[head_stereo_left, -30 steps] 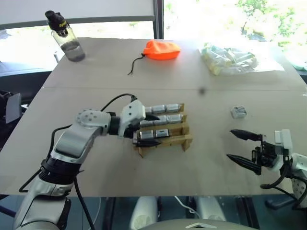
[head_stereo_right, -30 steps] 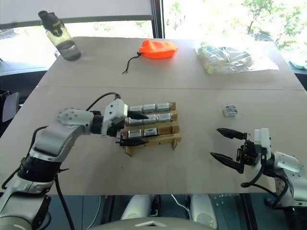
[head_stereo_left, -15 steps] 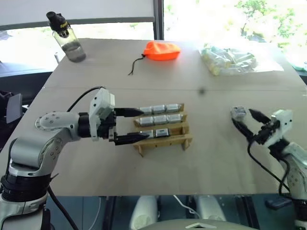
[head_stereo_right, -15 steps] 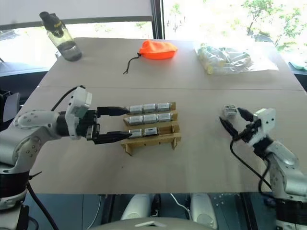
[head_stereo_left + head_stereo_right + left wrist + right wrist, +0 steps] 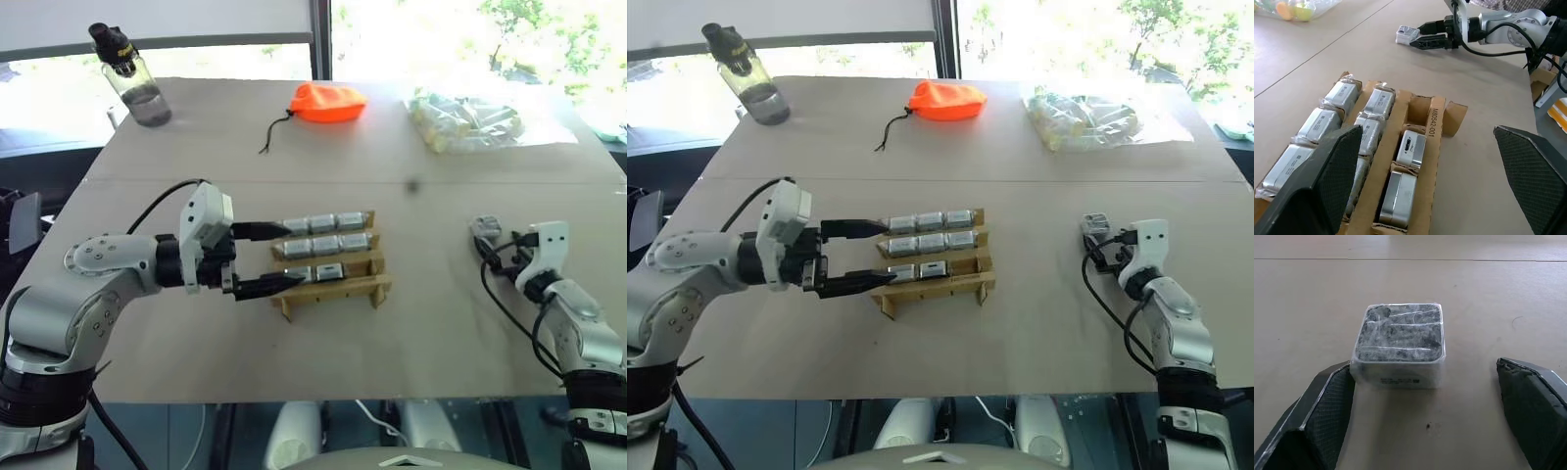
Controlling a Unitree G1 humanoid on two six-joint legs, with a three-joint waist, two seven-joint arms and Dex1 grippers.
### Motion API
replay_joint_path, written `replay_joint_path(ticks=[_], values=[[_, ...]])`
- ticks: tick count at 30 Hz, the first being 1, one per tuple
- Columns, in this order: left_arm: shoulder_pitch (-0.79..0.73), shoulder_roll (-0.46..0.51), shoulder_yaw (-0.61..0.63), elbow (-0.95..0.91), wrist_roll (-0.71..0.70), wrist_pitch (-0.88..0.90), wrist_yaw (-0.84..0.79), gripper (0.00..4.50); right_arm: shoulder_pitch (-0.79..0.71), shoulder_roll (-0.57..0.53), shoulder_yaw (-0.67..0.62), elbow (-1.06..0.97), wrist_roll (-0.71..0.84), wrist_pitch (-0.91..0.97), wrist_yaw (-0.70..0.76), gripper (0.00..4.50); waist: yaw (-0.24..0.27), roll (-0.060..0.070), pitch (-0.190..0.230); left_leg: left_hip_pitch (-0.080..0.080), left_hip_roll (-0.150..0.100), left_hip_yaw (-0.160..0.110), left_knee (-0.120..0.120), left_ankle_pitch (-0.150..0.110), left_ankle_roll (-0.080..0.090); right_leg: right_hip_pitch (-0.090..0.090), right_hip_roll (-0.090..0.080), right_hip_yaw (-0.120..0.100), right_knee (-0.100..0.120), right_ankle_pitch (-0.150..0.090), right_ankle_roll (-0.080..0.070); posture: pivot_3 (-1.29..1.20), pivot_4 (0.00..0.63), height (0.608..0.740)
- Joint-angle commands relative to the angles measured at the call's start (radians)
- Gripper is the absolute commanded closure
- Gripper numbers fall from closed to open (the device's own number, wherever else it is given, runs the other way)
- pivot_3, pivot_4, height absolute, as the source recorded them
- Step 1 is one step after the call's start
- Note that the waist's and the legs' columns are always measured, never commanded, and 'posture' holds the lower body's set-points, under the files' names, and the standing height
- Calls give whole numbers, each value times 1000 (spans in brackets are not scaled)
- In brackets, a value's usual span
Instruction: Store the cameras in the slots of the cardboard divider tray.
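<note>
One cardboard divider tray [image 5: 333,284] sits near the middle of the bench [image 5: 323,343]. It has three rows. The far row holds three cameras [image 5: 323,223], the middle row holds three more, and the near row holds two, so eight cameras sit in the tray. One more camera [image 5: 1399,343], wrapped in clear plastic, lies alone on the bench over on the right side. The right tool [image 5: 1425,396] is spread wide with nothing in it, one finger touching or almost touching the camera's side and the other well apart. The left tool [image 5: 269,257] is also wide apart and empty, by the left end of the tray. At the far edge stand one water bottle [image 5: 132,78], one orange pouch [image 5: 328,102] and one clear bag [image 5: 470,119].
</note>
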Motion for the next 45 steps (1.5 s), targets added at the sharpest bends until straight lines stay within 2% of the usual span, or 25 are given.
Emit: replay_joint_path(ticks=[1,7,10,14,15,17,24,30,32,35,39,45], values=[[-9,14,25,-34,-6,-17,12,50,-30,11,18,29,-16,-6,1,0,-2,0,0,0,0,0,0,0,0,0,0,0,0,0,0,0,150,726],[-17,21,16,-21,1,-22,11,50,-54,18,46,52,-44,-24,17,0,-17,-1,0,0,0,0,0,0,0,0,0,1,1,0,0,0,150,726],[-15,19,16,-25,-3,-22,14,0,-59,18,42,57,-55,-30,10,826,-17,-1,0,1,1,1,0,0,0,0,0,2,1,0,0,0,150,726],[-9,17,12,-28,-2,-24,19,0,-52,13,51,42,-77,-61,12,2544,-15,-1,0,1,1,1,0,0,0,0,0,1,1,0,0,0,150,726],[-9,19,10,-25,1,-17,23,0,-46,1,68,38,-101,-102,29,2673,-15,-1,0,1,1,1,0,0,0,0,0,1,1,0,0,0,150,726],[-16,23,4,-14,6,-9,30,0,-39,-28,111,35,-158,-207,69,2671,-15,0,0,1,0,1,0,0,0,0,0,2,1,0,0,0,150,726],[-85,8,-42,30,31,-34,26,0,-77,-93,206,-25,-220,-380,210,2671,-12,0,0,0,0,1,0,0,0,-1,0,1,0,0,0,0,150,726],[-171,-42,-112,90,42,-32,23,0,-157,-139,296,-88,-209,-536,399,2671,-12,0,1,-1,0,0,0,0,0,-1,0,0,-1,0,0,0,150,726],[-207,-68,-141,125,54,-36,23,0,-198,-176,349,-74,-269,-654,461,2671,-12,0,1,-1,0,0,0,0,0,-1,1,0,-1,0,0,0,150,726],[-331,-186,-239,238,118,-29,86,0,-308,-199,433,-24,-350,-852,517,2671,-3,0,1,-1,-1,0,1,0,0,-1,0,-3,-1,0,0,0,150,726],[-411,-230,-300,322,149,3,58,0,-411,-188,499,77,-412,-1046,519,2671,-7,-1,1,-2,-1,0,2,0,0,-1,0,-3,-1,0,0,0,150,726],[-464,-287,-331,389,155,44,50,0,-494,-159,547,183,-488,-1183,470,2671,-10,-1,1,-4,0,0,0,0,0,-3,0,-4,-2,0,0,0,150,726]])
